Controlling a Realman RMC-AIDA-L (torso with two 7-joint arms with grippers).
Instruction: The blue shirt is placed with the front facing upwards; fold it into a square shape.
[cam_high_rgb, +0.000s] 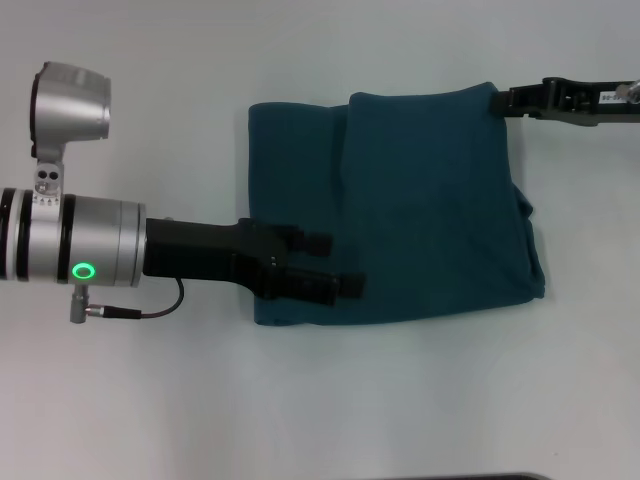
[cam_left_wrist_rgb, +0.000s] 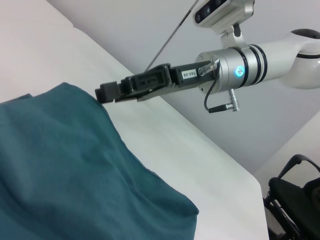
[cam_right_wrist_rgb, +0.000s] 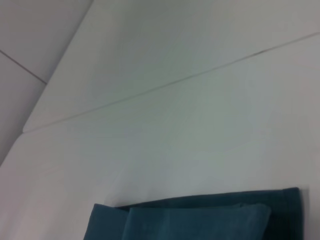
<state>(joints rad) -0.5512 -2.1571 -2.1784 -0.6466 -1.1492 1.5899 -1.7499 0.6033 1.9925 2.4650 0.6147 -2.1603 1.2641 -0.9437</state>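
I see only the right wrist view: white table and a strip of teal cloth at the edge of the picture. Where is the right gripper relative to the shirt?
Observer: The right gripper is at the far right corner of the blue shirt, touching its edge.
Operator: And is the left arm near the cloth?
Observer: Yes. The left gripper lies over the shirt's near left part, its fingers spread apart.
Operator: How is the shirt folded now?
Observer: It is a rough rectangle on the white table, with one layer folded over from the right; no print shows.
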